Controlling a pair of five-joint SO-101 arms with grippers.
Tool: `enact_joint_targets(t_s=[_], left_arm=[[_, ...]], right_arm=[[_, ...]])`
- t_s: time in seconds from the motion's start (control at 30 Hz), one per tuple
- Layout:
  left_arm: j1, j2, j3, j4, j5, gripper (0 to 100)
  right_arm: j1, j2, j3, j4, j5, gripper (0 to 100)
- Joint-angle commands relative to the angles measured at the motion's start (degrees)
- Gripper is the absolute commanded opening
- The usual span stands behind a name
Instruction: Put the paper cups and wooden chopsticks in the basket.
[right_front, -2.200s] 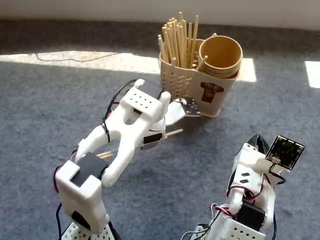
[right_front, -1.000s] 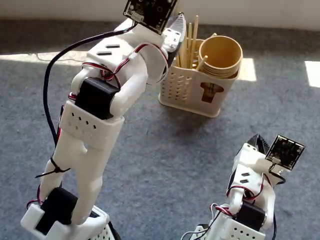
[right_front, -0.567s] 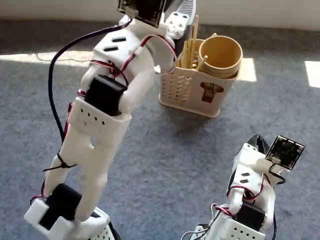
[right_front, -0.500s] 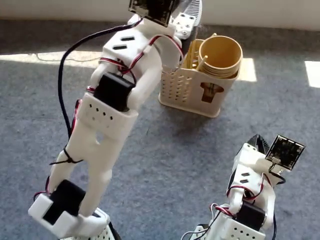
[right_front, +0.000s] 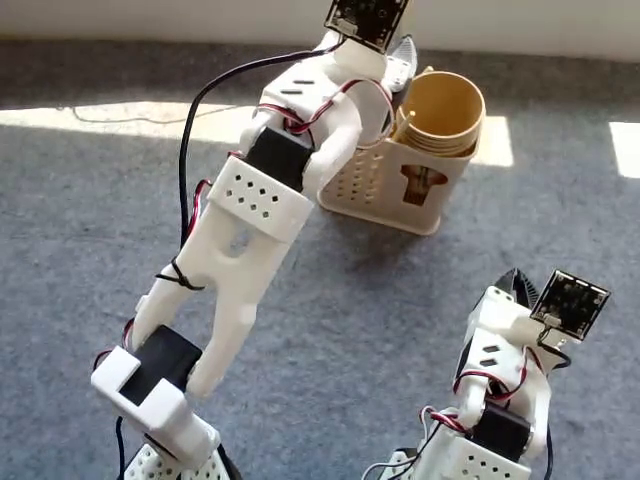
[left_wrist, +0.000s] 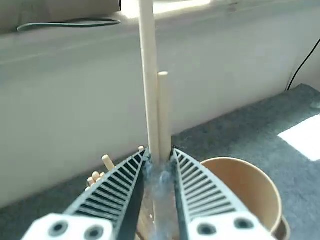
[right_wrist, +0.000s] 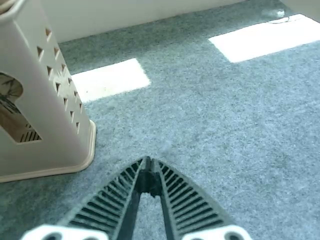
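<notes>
**Left fingers clamped on chopsticks above the basket, right fingers shut and empty**

The wooden chopsticks (left_wrist: 149, 85) I hold stand upright over the basket (right_front: 402, 188), one long stick and a shorter one just beside it. Both rise from between my left fingers (left_wrist: 159, 156), which are pressed nearly together with only the sticks parting them. Below those fingers, inside the basket, the blunt ends of more chopsticks (left_wrist: 99, 174) show. From my left wrist, the paper cups (left_wrist: 246, 196) sit in the basket just beside them.

From the high view the paper cups (right_front: 441, 108) are a nested stack, open end up, in the basket's compartment farther from my left arm. My left arm stretches up across the basket's near corner and covers the chopstick compartment. The left fingers (right_front: 403, 58) are above the basket's rim, next to the cups.

The basket stands upright on the grey carpet (right_front: 380, 300). A sunlit patch (right_front: 120, 122) lies on the carpet to one side of it, and a pale wall (left_wrist: 75, 95) runs behind it.

My right fingers (right_wrist: 148, 181) are closed tip to tip with nothing between them. They sit low over the carpet, well apart from the basket, whose perforated side wall (right_wrist: 47, 95) I see from that wrist. In the high view they (right_front: 518, 283) are folded back near that arm's base.
</notes>
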Motion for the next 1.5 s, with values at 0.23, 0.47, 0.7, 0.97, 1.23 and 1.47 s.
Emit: enact_joint_targets(t_s=[0.23, 0.47, 0.7, 0.97, 1.23, 1.47], left_arm=[[0.84, -2.33, -2.15, 15.82, 2.29, 17], [1.27, -10.59, -2.42, 21.71, 2.11, 16], [1.36, -15.69, -2.42, 24.18, 2.29, 16], [3.65, -10.51, -2.42, 10.81, 2.02, 8], [3.74, -1.71, -2.42, 0.62, 2.02, 7], [1.71, 5.49, -2.68, 4.84, 2.02, 7]], right_arm=[[0.13, -0.57, -0.22, -2.07, -0.09, 0.6], [0.13, -0.57, -0.22, -2.07, -0.09, 0.6], [0.13, -0.57, -0.22, -2.07, -0.09, 0.6], [0.04, -0.57, -0.13, -2.07, -0.09, 0.6], [-1.45, -0.57, 0.92, -2.33, -0.09, 0.6], [-1.45, -0.57, 3.91, -7.08, -0.09, 0.6]])
